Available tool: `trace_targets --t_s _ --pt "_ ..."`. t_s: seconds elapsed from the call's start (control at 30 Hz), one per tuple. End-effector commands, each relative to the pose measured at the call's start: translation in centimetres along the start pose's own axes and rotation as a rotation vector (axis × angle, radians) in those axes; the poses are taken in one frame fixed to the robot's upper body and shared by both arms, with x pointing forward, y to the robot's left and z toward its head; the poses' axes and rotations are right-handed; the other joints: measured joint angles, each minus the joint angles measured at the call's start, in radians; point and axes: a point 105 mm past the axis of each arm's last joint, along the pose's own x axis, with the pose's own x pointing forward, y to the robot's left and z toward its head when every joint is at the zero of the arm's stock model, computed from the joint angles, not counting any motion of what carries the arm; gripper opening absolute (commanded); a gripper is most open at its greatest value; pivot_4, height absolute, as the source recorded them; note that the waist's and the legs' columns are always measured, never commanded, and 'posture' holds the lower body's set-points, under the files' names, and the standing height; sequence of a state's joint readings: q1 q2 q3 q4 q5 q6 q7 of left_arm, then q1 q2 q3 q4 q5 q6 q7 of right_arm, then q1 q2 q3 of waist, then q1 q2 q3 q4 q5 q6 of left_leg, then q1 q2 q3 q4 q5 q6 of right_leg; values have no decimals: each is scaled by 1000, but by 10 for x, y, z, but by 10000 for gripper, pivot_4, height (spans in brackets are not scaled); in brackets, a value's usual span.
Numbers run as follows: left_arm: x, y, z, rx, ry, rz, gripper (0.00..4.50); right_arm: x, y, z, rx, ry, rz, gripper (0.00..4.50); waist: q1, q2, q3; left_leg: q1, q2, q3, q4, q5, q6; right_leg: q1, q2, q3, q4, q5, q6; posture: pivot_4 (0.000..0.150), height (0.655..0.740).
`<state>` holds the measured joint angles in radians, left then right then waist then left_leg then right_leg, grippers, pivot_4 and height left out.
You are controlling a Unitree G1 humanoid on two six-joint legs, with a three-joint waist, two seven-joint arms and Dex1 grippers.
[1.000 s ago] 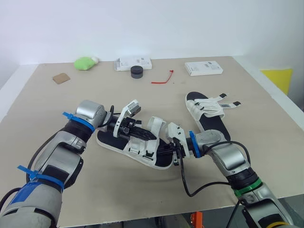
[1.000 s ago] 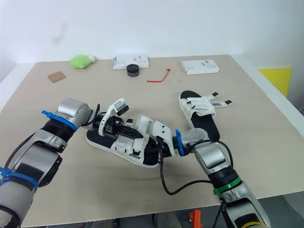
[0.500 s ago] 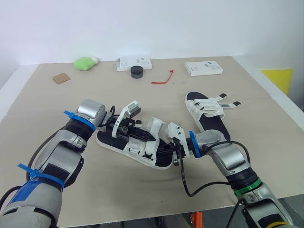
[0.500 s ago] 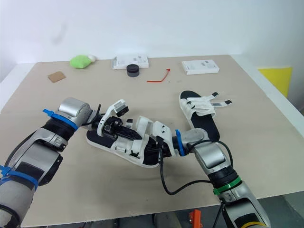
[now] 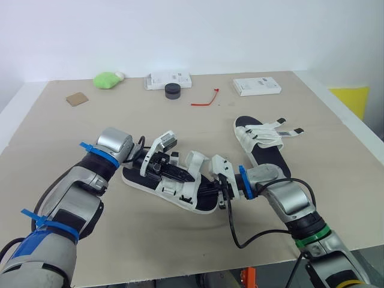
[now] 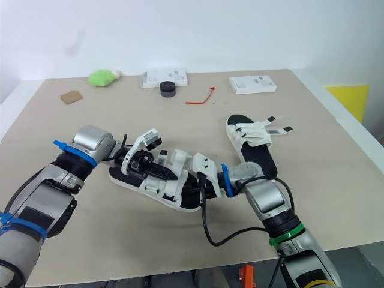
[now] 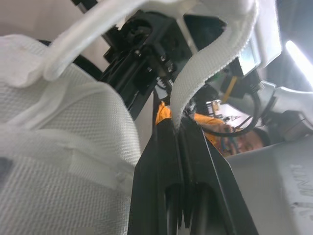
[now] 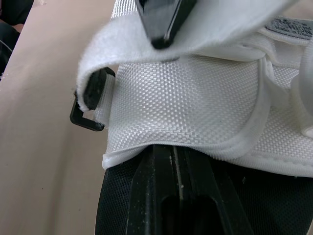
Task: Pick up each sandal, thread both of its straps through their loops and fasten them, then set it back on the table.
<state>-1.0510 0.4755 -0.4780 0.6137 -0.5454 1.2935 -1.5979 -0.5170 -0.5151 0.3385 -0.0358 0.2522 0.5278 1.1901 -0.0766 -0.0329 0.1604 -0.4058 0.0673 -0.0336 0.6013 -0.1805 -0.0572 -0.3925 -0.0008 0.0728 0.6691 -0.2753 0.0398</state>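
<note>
The near sandal (image 5: 157, 183), black footbed with white mesh straps, lies on the table (image 5: 120, 240) in the middle. My left gripper (image 5: 183, 175) hovers over its upper, shut on the end of a white strap (image 7: 210, 63). That strap arches over the upper, past a black loop (image 8: 90, 110). My right gripper (image 5: 208, 189) comes in from the sandal's toe side, shut, with its fingers (image 8: 178, 196) lying on the footbed and their tips tucked under the mesh upper (image 8: 195, 98). The second sandal (image 5: 264, 144) lies to the right, its straps splayed outward.
Along the far edge sit a green lump (image 5: 107, 79), two white boxes (image 5: 168, 79) (image 5: 257, 86), a black puck (image 5: 173, 90), a red tie (image 5: 207, 98) and a brown card (image 5: 77, 99). A yellow object (image 5: 351, 99) stands off the table's right side.
My left gripper has shifted slightly over the sandal with the strap held. The right gripper and both sandals have stayed put.
</note>
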Motion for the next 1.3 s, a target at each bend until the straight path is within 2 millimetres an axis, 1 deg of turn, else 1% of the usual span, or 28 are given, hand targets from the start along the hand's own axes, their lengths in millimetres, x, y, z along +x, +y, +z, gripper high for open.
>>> trace_targets --t_s 0.03,0.23,0.33,0.4,0.47,0.6,0.73,0.9,1.0,1.1,1.13,1.3 --pt "1 12 -11 25 44 68 101 8 4 -19 61 55 10 0 0 0 0 0 0 0 0 0 0 0 0 0 0 0 0 1500 7400" --pt "3 38 -11 147 27 195 101 10 6 -19 56 53 13 0 0 1 -1 2 0 0 0 0 0 1 0 0 1 0 -1 1500 7400" --pt "5 45 -12 266 52 235 101 10 6 -19 55 51 13 0 0 2 -2 3 0 0 1 0 0 2 0 0 3 0 -1 1500 7400" --pt "6 41 -12 327 56 207 101 9 6 -19 55 52 12 0 1 2 -2 4 0 0 2 0 0 3 0 0 3 0 0 1500 7400" --pt "6 31 -13 349 59 153 101 9 6 -19 56 51 11 0 1 2 -2 4 0 0 3 1 0 4 0 1 4 1 1 1500 7400" --pt "5 22 -18 389 81 110 101 8 6 -19 60 50 11 0 -1 2 -2 3 0 0 3 1 0 3 1 1 4 0 0 1500 7400" --pt "5 9 -12 427 40 59 101 8 5 -20 67 50 11 0 -1 2 -2 3 0 0 2 -2 5 2 2 2 6 -4 -2 1500 7400" --pt "3 4 -14 542 69 50 101 9 4 -19 73 45 14 0 -1 2 -2 4 0 0 2 -3 7 1 2 2 11 -7 -3 1500 7400" --pt "2 3 -16 573 81 49 101 9 4 -19 72 44 14 0 -1 2 -2 4 0 0 2 -3 7 1 2 2 11 -7 -3 1500 7400" --pt "3 4 -28 771 139 49 101 8 3 -17 74 39 11 0 -3 2 -2 5 0 0 2 -3 7 1 2 2 11 -7 -3 1500 7400" --pt "3 4 -34 808 159 46 101 8 3 -17 74 38 12 0 -2 2 -2 5 0 0 2 -3 7 1 2 2 11 -8 -4 1500 7400" --pt "2 9 -60 894 247 47 101 8 4 -17 76 32 14 0 -3 2 -2 7 0 1 2 -4 8 2 2 3 12 -8 -4 1500 7400"
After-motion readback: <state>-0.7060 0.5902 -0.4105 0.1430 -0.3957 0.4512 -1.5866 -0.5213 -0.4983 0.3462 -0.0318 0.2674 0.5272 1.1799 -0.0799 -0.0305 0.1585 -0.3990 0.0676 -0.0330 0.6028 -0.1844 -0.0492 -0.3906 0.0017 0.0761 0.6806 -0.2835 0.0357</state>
